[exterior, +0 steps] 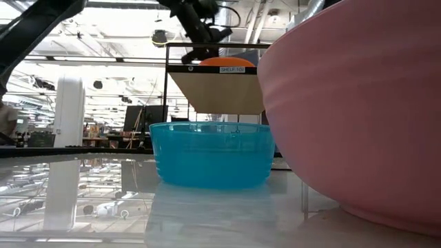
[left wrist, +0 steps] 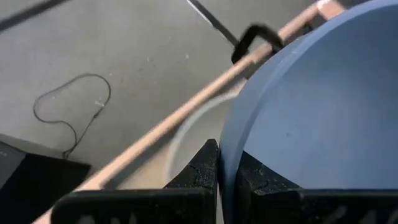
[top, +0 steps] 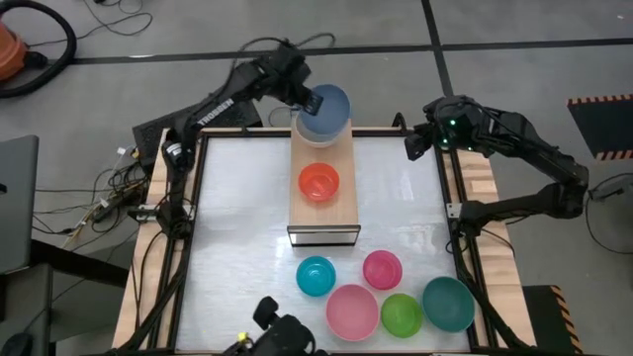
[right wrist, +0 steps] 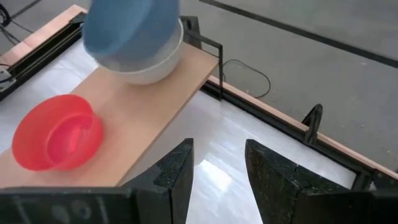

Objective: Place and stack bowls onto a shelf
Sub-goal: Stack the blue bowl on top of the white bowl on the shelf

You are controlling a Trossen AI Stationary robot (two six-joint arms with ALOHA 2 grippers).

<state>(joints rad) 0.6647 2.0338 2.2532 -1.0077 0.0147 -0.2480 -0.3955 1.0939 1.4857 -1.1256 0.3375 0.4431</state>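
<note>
- Grey workshop floor surrounds my white counter (top: 237, 247), where the long pale wood-grain shelf (top: 341, 213) stands.
- My left gripper (top: 315, 103) has its fingers pinching the rim of the round grey-blue plastic bowl (top: 328, 109), tilted over a white plastic bowl (right wrist: 158, 68) at the shelf's far end.
- Round red plastic bowl (top: 318, 182) sits mid-shelf.
- My right gripper (right wrist: 217, 165) waits near the counter's far right corner, fingers spread, holding nothing.

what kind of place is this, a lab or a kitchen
Most likely a robotics lab or workshop hall: loose cables trail across the bare concrete floor, and the low view shows a big open room with exposed ceiling ducts.
</note>
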